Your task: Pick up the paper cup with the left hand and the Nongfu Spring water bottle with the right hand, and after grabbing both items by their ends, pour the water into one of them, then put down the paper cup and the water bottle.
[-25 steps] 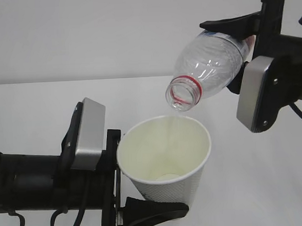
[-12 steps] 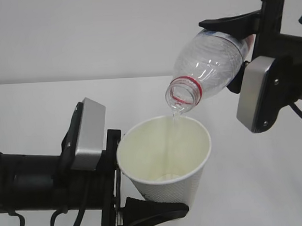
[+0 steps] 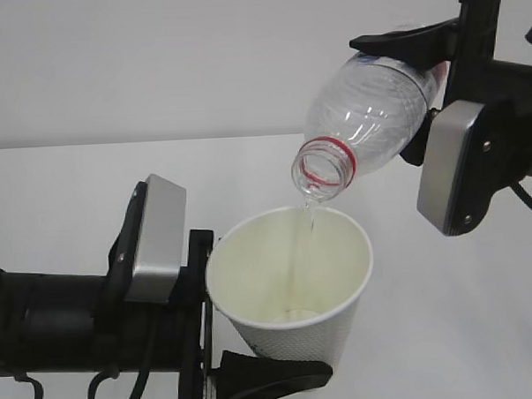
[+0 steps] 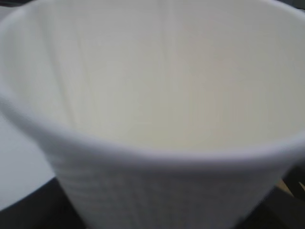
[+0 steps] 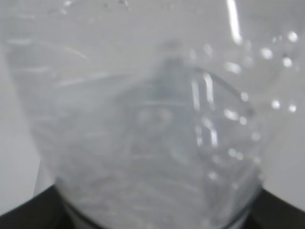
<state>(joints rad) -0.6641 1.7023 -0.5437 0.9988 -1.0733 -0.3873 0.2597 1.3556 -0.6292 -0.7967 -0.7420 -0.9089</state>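
White tabletop (image 3: pixel 63 199), bare behind both arms. Left hand (image 3: pixel 254 341) fingers clamp paper cup (image 3: pixel 292 291), held upright. Right hand (image 3: pixel 424 86) fingers grip Nongfu Spring water bottle (image 3: pixel 364 124), tilted mouth-down just above cup rim; thin water (image 3: pixel 306 217) stream falls inside.

surface: white table (image 3: pixel 63 199) | backdrop: plain pale wall (image 3: pixel 154 63) meeting table's far edge
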